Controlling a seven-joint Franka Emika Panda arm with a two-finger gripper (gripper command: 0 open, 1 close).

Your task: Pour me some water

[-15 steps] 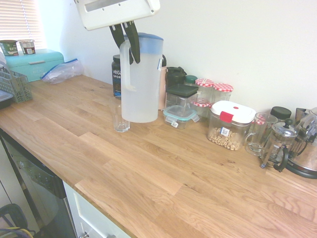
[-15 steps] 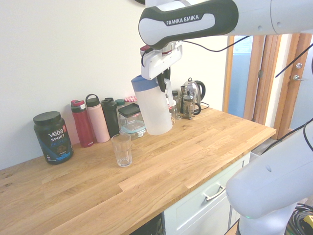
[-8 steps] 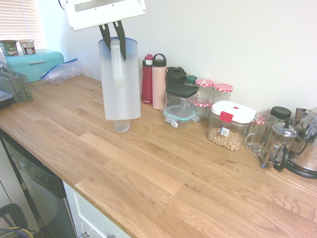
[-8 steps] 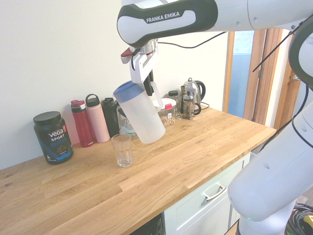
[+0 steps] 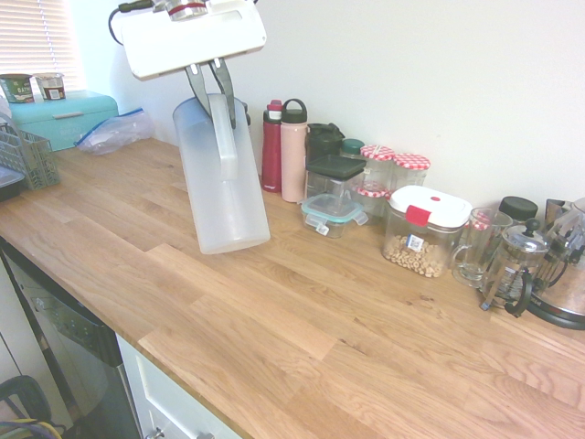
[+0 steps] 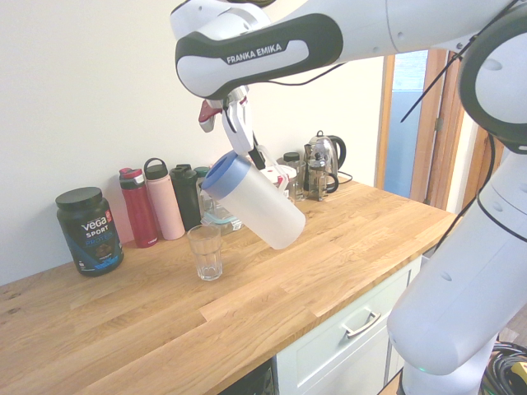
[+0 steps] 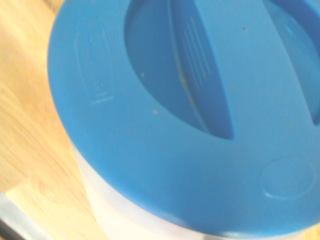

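In the second exterior view, the hand (image 6: 257,156) is gripping the frosted jug (image 6: 262,207) by its handle, its fingers closing on it, and is holding it aloft in the middle of the frame, above the desk (image 6: 329,271). Half a second ago the jug was leaning only moderately; now it is tipping much further, its blue lid (image 6: 225,174) pointing toward the upper left and its base swinging out to the right. The clear glass (image 6: 206,253) is standing upright where it was, just left of centre and below the lid. The wrist view is showing the lid close up

That change is looking like the carrying giving way to the pouring. No stream is showing, and the water itself is hard to make out through the frosted wall. The next move is probably calling for more tilt with the lid's edge staying over the glass; if the spout is sitting off line, water may be landing on the wood
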